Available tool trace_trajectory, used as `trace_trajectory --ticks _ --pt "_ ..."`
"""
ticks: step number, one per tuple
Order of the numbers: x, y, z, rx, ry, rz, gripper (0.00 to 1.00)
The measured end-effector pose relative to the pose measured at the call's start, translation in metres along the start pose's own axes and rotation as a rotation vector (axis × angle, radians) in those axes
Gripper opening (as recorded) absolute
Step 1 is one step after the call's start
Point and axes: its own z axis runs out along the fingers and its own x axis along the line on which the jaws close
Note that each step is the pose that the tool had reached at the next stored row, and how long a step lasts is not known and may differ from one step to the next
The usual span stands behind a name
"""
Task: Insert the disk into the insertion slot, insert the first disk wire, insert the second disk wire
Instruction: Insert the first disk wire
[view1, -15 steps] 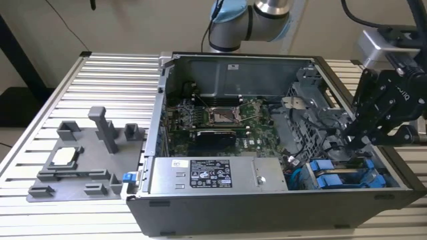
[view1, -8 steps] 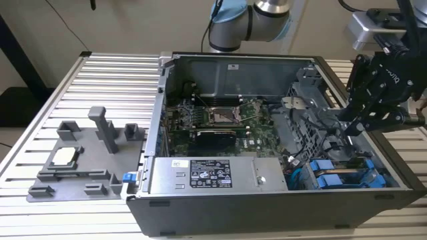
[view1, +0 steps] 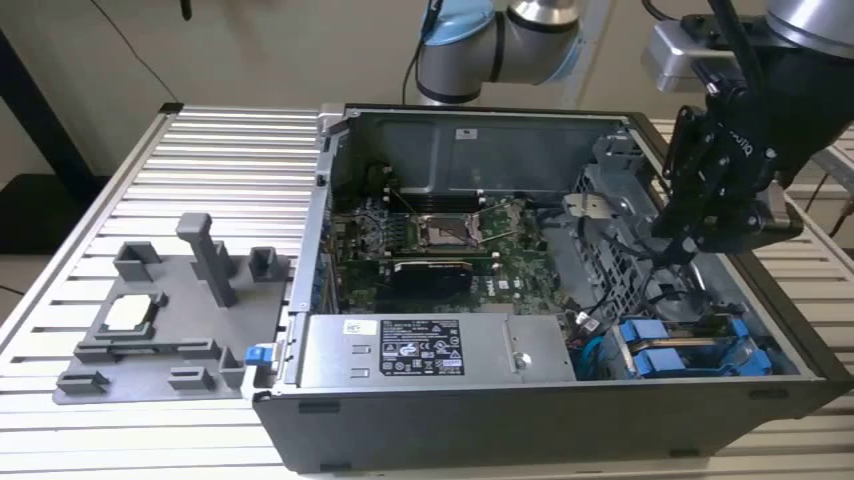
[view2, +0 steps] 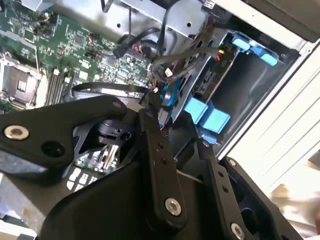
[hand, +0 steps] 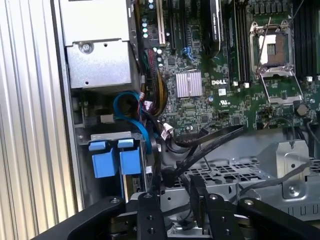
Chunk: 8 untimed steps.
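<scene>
**Exterior view.** One arm, one gripper (view1: 671, 250), lowered into the open computer case (view1: 534, 425) on the exterior view's right side, above the cable run. The case sits on a ribbed worktop (view1: 200, 150). One grey fixture (view1: 160, 330) lies on the exterior view's left. Inside the case are one power supply box (view1: 427, 350) along the near wall and one processor socket (view1: 447, 232) mid-board. Two blue carriers (view1: 645, 333) lie side by side in the near corner on the exterior view's right. The disk (view1: 663, 360) is among them; which of the two, I cannot tell.

**Second wrist view.** The gripper (view2: 172, 125) hangs just beside the carriers' blue tabs (view2: 206, 114), with black cables (view2: 190, 50) looping close by. Jaws: cannot tell whether they pinch a wire or hang free.

**First wrist view.** Both carriers sit inside the insertion slot (hand: 107, 136) cage, tabs level with each other — so the disk step reads as done and the work is at the wires. One blue cable (hand: 127, 93) curls beside the cage. Several black ones cross near the gripper (hand: 175, 192).

**Doing this step well (judgement).**
- Keep the plug square to its socket.
- Press straight in with light force.
- Keep the loose black cables from snagging.
- Avoid nudging the seated carriers.
</scene>
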Motion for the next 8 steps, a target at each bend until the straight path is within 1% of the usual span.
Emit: trace_trajectory --ticks 3,6,7,8 --pt "-0.0027 0.0029 0.0014 0.0039 0.0241 -0.007 0.37" --pt "-0.0061 0.0055 0.0034 0.0106 0.0438 -0.013 0.37" --pt "-0.0069 0.0067 0.0041 0.0139 0.0489 -0.015 0.37" --pt "-0.0073 0.0081 0.0049 0.0178 0.0518 -0.016 0.37"
